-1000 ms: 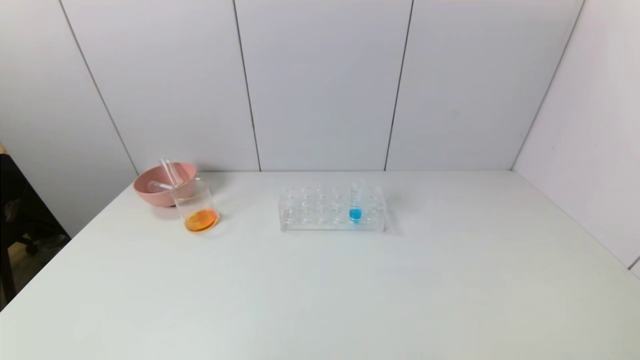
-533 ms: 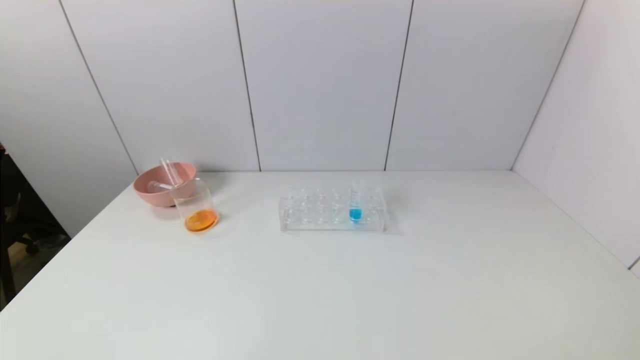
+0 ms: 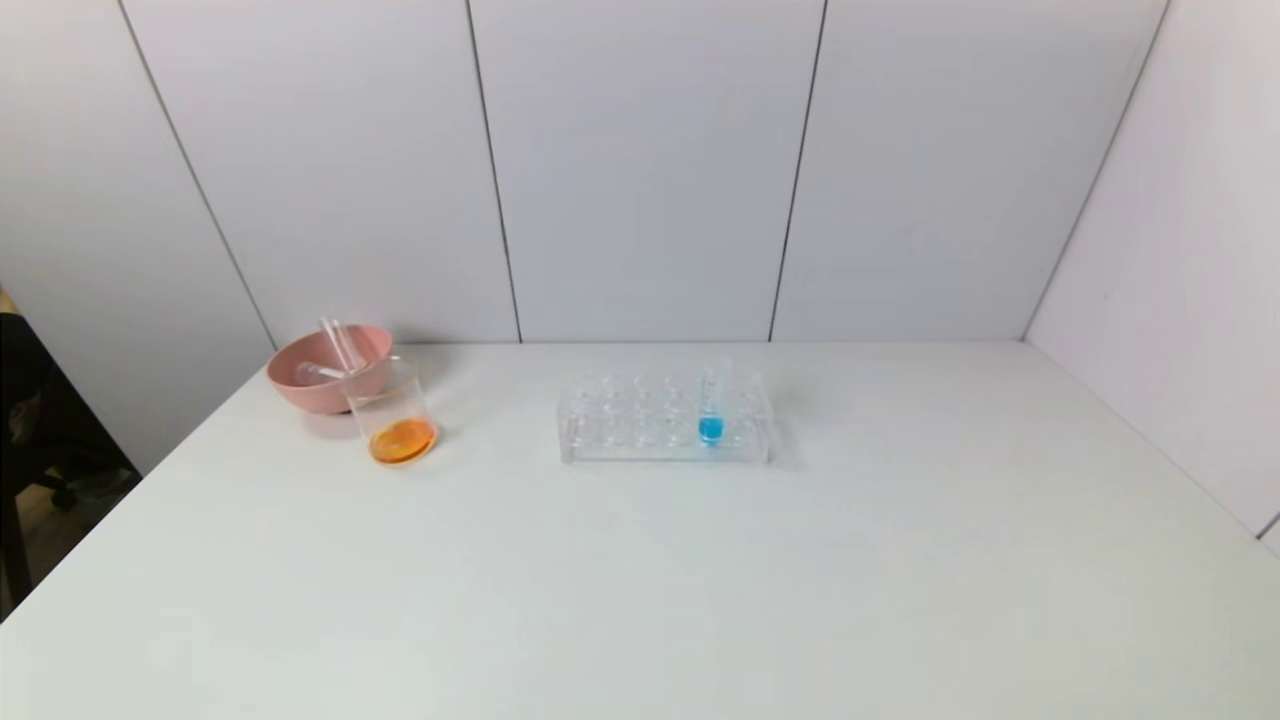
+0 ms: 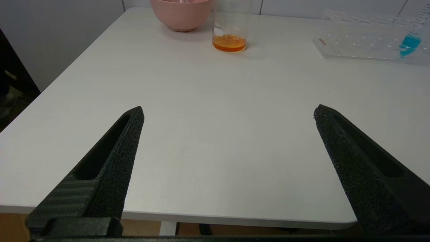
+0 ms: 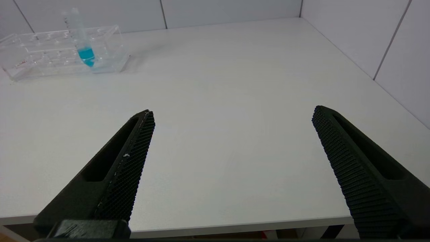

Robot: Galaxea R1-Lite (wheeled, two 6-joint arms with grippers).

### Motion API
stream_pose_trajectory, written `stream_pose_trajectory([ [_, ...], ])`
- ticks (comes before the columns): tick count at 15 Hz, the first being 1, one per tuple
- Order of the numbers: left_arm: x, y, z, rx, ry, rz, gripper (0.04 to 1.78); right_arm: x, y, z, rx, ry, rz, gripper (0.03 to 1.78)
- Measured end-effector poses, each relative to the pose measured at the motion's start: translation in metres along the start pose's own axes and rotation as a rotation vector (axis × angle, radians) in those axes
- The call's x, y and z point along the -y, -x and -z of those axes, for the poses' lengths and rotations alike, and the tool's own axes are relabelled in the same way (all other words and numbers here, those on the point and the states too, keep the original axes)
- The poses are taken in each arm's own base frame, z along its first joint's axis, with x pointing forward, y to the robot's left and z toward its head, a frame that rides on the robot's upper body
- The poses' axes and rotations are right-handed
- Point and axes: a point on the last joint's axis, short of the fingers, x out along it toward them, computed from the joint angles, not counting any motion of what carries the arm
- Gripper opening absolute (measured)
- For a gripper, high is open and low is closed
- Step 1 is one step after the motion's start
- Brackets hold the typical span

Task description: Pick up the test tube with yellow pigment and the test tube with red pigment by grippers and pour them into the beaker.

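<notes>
Left gripper [image 4: 228, 112] spread wide, jaws far apart, nothing between them and nothing touched; poised at the near edge of the white table [image 4: 215, 134], low over its bare surface. Right gripper [image 5: 231, 111] likewise splayed fully, empty, touching nothing, also back at the near edge on its own side. Neither in sight from the head view.

Well ahead of the left gripper, far across the table: beaker [image 4: 231, 30], upright, with a shallow layer of orange liquid at its bottom. Just behind it and a little to the left, touching or nearly so: pink bowl [image 4: 181, 13]. Inside the bowl, two emptied clear tubes leaning on the rim, seen from the head view [image 3: 338, 350]; which is the test tube with yellow pigment and which the test tube with red pigment, impossible to tell. Both far out of reach of either gripper.

Ahead and to the right of the left gripper, ahead and to the left of the right one: clear tube rack [image 3: 640, 430], lying between the two lines of approach, well apart from the beaker. Standing upright in a hole near the rack's right end: a tube with blue liquid [image 5: 82, 43], closer to the right gripper than to the left, yet still well beyond it.
</notes>
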Motion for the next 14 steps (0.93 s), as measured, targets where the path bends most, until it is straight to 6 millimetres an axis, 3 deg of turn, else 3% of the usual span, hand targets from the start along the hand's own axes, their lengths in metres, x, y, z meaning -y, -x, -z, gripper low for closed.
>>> stream_pose_trajectory([
  [14,0.0000,0.0000,0.0000,0.000,0.000,0.000,1.76,0.0000,0.0000,0.0000,0.000,-0.001,0.000,1.71],
])
